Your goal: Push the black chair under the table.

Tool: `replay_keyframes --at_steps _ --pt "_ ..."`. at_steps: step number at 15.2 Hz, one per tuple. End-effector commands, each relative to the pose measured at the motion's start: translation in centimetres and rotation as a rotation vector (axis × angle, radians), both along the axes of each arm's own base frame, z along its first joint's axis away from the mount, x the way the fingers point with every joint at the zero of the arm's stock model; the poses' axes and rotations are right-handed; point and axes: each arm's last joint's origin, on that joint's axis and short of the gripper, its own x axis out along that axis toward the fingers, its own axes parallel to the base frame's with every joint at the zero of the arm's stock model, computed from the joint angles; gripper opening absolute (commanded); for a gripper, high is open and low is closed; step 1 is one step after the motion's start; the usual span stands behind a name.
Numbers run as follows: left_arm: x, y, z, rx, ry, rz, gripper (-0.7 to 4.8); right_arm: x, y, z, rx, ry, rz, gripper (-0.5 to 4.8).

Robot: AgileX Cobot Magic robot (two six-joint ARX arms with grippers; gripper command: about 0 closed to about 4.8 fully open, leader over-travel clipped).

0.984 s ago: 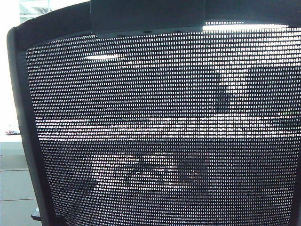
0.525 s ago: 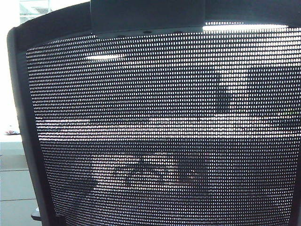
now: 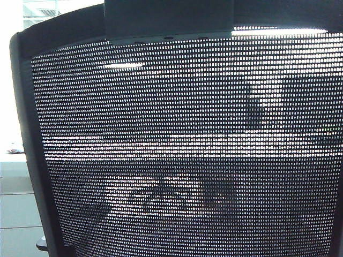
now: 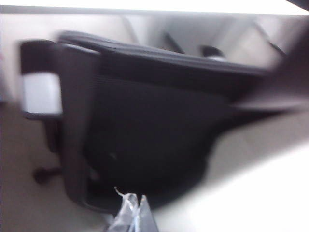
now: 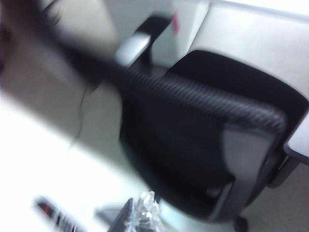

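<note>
The black chair (image 3: pixel 182 150) fills the exterior view, its see-through mesh back close to the camera, with the headrest bracket (image 3: pixel 169 19) at the top. The table (image 3: pixel 12 158) shows as a white strip at the far left, past the chair's frame. Neither gripper shows in that view. In the blurred left wrist view, the left gripper (image 4: pixel 131 212) has clear fingertips pressed together, just short of the chair's back (image 4: pixel 154 125). In the right wrist view, the right gripper (image 5: pixel 140 212) likewise looks shut and empty, close to the chair's back (image 5: pixel 193 145).
White drawer fronts (image 3: pixel 16 214) stand under the table at the left. An armrest (image 4: pixel 41 92) and a castor (image 4: pixel 41 174) show beside the chair on the pale floor. Another armrest (image 5: pixel 137 43) shows in the right wrist view. Blurred bright surfaces (image 4: pixel 251 193) lie near both grippers.
In the exterior view the chair's back has shifted very slightly to the right and down. Nothing else differs.
</note>
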Motion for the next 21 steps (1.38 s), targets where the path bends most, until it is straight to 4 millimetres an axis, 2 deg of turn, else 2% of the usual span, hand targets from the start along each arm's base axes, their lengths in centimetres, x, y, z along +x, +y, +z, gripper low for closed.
replay_keyframes --at_steps 1,4,8,11,15,21 --pt "0.8 -0.4 -1.4 -0.095 -0.08 0.046 -0.06 1.3 1.0 -1.8 0.165 -0.007 -0.083 -0.05" --pt "1.8 -0.9 -3.2 -0.144 -0.11 0.044 -0.06 0.9 0.6 -2.9 0.136 -0.018 -0.127 -0.05" --pt "4.1 -2.2 -6.7 -0.248 -0.151 0.035 -0.06 1.4 0.9 -4.2 0.106 -0.004 -0.169 -0.05" --pt "4.5 -2.3 -7.5 -0.215 -0.198 0.025 -0.06 1.6 0.9 -4.2 0.102 -0.027 -0.183 -0.05" --pt "5.3 -2.6 -9.1 -0.229 -0.246 0.052 -0.06 2.2 1.4 -5.5 0.09 -0.037 -0.198 -0.05" --pt "5.6 -2.7 -9.1 -0.187 -0.285 0.065 -0.06 2.9 1.6 -6.1 0.076 -0.102 -0.257 -0.05"
